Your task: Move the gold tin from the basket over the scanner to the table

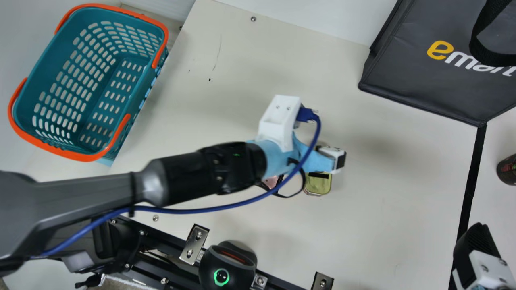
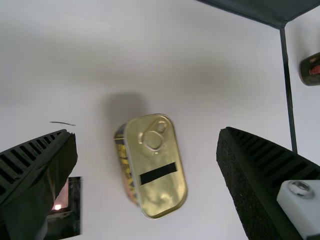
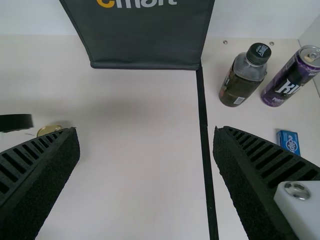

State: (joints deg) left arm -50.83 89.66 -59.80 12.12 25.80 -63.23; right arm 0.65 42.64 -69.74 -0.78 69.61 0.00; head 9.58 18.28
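My left gripper is above the middle of the table in the main view, over part of the gold tin. From the left wrist, the left gripper is open, and the tin lies lid up on the table between its spread fingers, touching neither. A dark-framed pane with a red light, apparently the scanner, lies beside the tin, partly behind one finger. My right gripper is at the main view's lower right; from its own wrist, the right gripper stands open and holds nothing.
The teal basket with orange handles stands at the main view's upper left. A dark bag is at upper right. Beyond a black tape line are a bottle, a purple can and a small blue box.
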